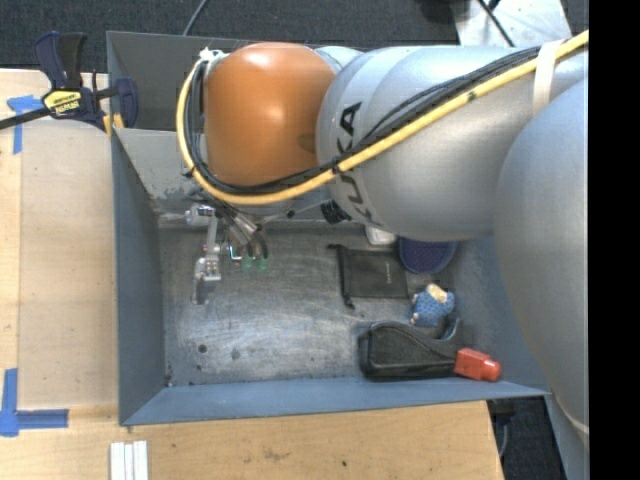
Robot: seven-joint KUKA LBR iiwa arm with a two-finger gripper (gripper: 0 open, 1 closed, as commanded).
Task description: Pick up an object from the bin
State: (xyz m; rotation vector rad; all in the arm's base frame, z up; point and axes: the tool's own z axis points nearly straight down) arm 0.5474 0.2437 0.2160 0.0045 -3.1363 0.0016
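My gripper (231, 258) hangs below the arm's wrist over the bin's back left floor. Its fingers stand apart, open, one fingertip (208, 267) low over the bare floor and the other up to its right. A small green bit (258, 263) shows right at the right finger; I cannot tell whether it lies on the floor or touches the finger. The closest larger thing is a flat black rectangular pad (372, 273), lying a good way to the gripper's right.
At the right of the bin lie a round blue thing (428, 257), a small blue-and-white lump (432, 306) and a black-handled tool (405, 353) with an orange-red end (478, 365). A white piece (380, 235) peeks out under the arm.
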